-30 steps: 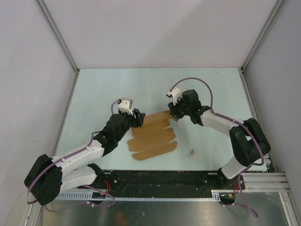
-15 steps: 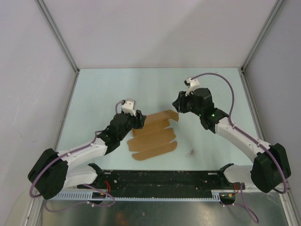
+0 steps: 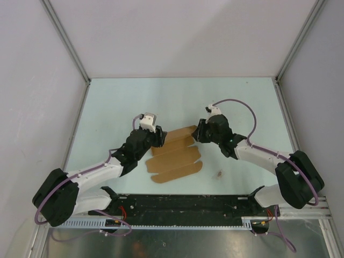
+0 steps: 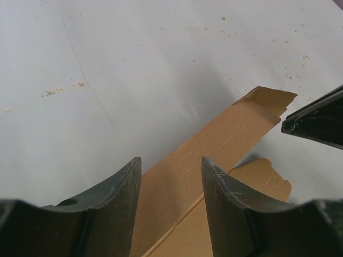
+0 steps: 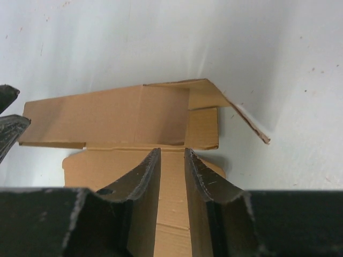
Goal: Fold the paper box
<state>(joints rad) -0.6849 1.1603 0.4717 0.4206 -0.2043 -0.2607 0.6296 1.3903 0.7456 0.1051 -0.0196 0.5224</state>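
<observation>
The paper box (image 3: 174, 158) is a flat brown die-cut cardboard sheet lying mid-table, its far strip (image 5: 107, 115) raised along a crease, with a small end flap (image 5: 206, 91) bent up. My left gripper (image 3: 160, 137) is at the sheet's far left end. In the left wrist view it (image 4: 170, 167) is open, with the raised strip (image 4: 214, 144) visible between the fingers and nothing clamped. My right gripper (image 3: 199, 134) is at the far right end. Its jaws (image 5: 172, 155) stand over the sheet with a narrow gap, gripping nothing.
The pale green table (image 3: 118, 102) is enclosed by white walls at the left, back and right. A small dark mark (image 3: 220, 173) lies right of the sheet. The black base rail (image 3: 188, 204) runs along the near edge.
The right arm pulled up and away from the sheet, then came back down to its far right end with narrower jaws. The left arm barely moved, and its jaws narrowed slightly.
</observation>
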